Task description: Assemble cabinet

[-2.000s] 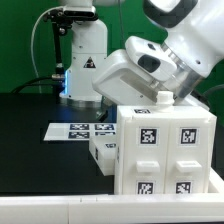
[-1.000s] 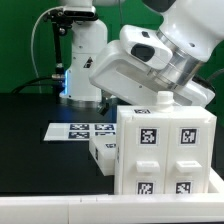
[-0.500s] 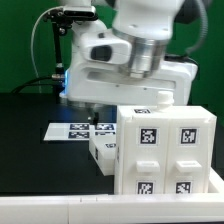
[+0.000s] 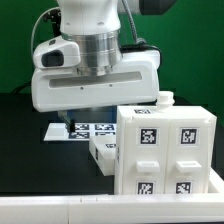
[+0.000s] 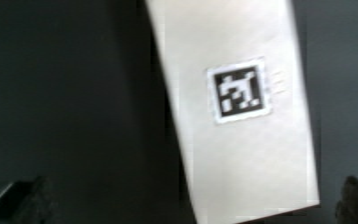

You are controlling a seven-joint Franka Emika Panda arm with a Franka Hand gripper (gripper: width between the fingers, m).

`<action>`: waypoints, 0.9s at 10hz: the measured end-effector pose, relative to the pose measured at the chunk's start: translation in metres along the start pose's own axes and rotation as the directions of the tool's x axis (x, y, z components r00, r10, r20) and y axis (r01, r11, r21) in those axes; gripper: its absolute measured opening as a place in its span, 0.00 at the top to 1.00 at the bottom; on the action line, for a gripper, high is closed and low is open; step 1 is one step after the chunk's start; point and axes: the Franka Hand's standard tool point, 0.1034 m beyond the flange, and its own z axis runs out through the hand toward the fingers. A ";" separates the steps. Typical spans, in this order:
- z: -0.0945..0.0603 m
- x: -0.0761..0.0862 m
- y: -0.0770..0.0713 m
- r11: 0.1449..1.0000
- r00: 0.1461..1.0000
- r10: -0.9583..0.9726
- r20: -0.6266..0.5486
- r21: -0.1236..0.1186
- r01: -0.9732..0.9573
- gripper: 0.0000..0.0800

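The white box-shaped cabinet (image 4: 165, 150) stands at the exterior view's right, with tags on its front and a small white knob on top. A smaller white tagged part (image 4: 103, 152) lies against its lower left side. My gripper (image 4: 68, 120) hangs to the left of the cabinet, over the smaller white part, touching nothing. In the wrist view the gripper (image 5: 186, 200) is open, with dark fingertips (image 5: 16, 200) far apart at the frame's edges. A long white panel (image 5: 229, 130) with one tag lies below them on the black table.
The white robot pedestal (image 4: 80, 60) stands at the back, hidden by my arm. Black table (image 4: 30, 150) stretches to the exterior view's left. A white table edge runs along the front.
My arm has swung from above the cabinet toward the exterior view's left and now hangs over the smaller white tagged part. The cabinet has not moved.
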 end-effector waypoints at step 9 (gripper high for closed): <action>0.054 -0.016 -0.020 0.993 0.992 -0.072 -0.106 -0.097 0.061 0.00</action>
